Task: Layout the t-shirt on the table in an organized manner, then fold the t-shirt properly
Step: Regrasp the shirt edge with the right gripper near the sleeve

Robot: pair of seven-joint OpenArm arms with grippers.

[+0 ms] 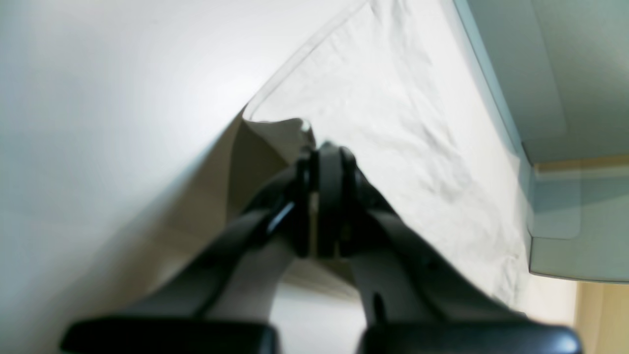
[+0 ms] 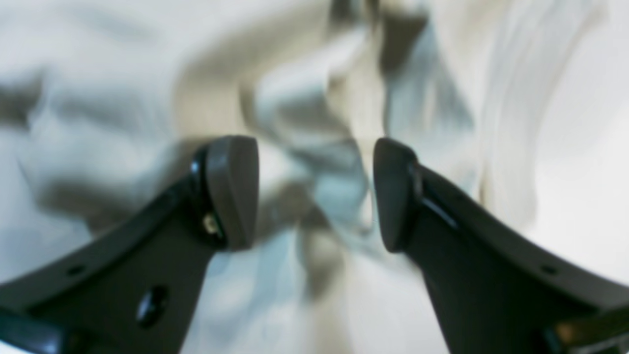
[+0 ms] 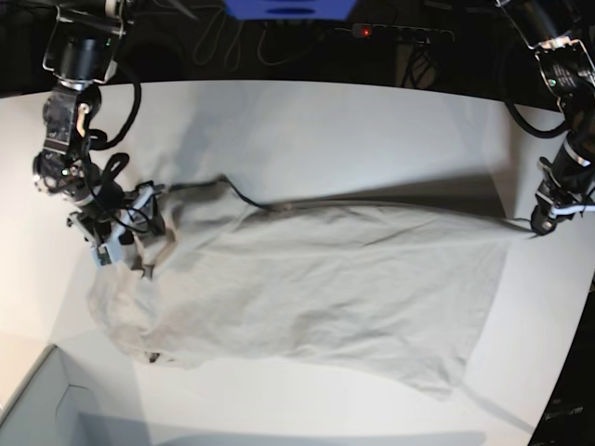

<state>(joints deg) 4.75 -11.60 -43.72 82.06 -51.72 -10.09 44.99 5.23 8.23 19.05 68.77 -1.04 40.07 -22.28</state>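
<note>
Left wrist view: the left gripper (image 1: 324, 196) is clamped on a t-shirt (image 1: 393, 123) edge at centre frame.

Right wrist view: the right gripper (image 2: 314, 194) gapes above crumpled cloth.

Base view: the t-shirt's long axis runs left-right across the table (image 3: 325, 121), one arm at each end.

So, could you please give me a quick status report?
Left gripper shut on shirt corner. Right gripper open over bunched cloth. Shirt spread on table, wrinkled. Nothing in the way.

The white table (image 3: 325, 116) has a curved far edge. The t-shirt (image 3: 316, 288) lies spread lengthwise across it. A pale box (image 3: 46, 404) sits at its near corner.
</note>
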